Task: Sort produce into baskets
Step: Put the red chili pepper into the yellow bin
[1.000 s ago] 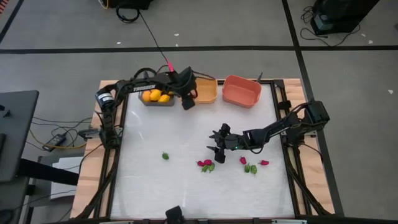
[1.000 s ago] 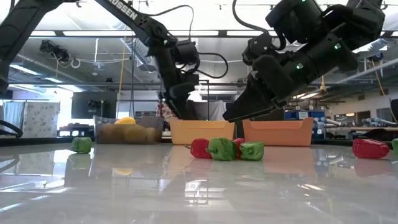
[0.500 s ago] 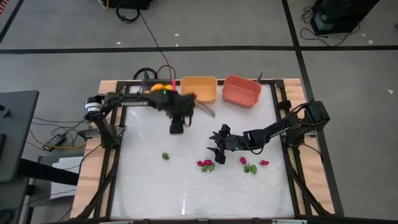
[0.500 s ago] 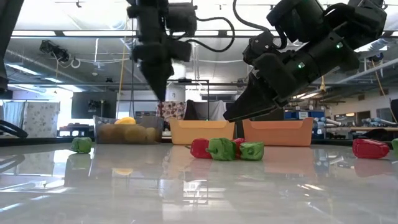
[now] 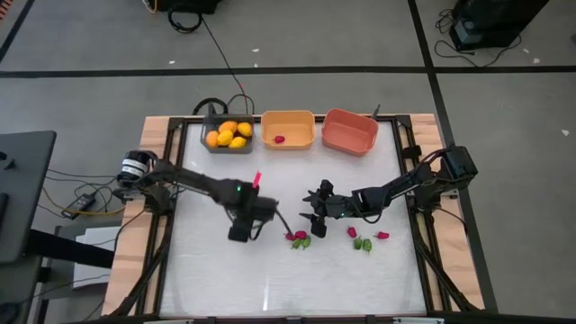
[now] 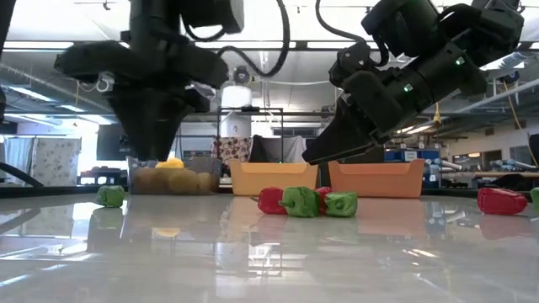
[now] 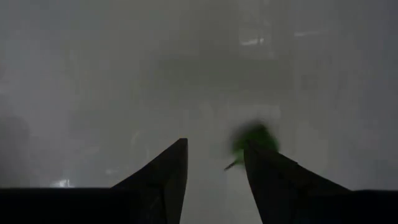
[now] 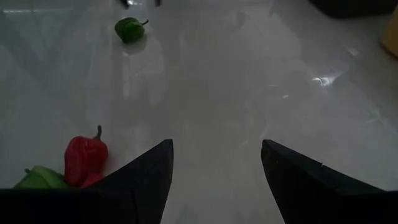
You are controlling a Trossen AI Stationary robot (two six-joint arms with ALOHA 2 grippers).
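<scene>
At frame centre-left, the left end effector (image 5: 241, 232), fingers apart, hangs over a green pepper (image 7: 254, 138) on the desk (image 5: 216, 279). It should centre on the pepper before closing. The right end effector (image 5: 312, 210), also apart, waits mid-frame. Baskets (image 5: 288, 130) line the top edge.

- My left arm reaches from its base at the left edge out toward the middle of the counter, elbow low and forearm stretched rightward.
- My left tool (image 5: 241, 230) points down at the surface, its two fingers (image 7: 163, 177) parted with a clear gap between them.
- My right arm extends from its base at the right edge, lying low and reaching leftward.
- My right tool (image 5: 314, 212) hangs just above the surface, fingers (image 8: 146, 171) spread wide and holding nothing.
</scene>
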